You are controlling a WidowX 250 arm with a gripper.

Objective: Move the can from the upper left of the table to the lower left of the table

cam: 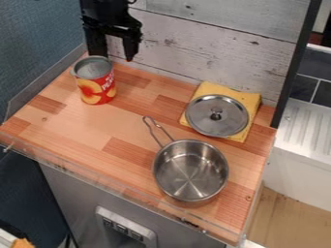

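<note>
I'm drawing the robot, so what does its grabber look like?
The gripper is black, with a chunky, blocky body and two thick fingers like pegs. A thin dark loop, maybe a cable, shows beside its top.

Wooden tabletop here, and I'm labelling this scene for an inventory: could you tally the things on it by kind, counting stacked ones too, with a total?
Cans: 1
Saucepans: 1
Lids, lying on the cloth: 1
Yellow cloths: 1
Total: 4
</note>
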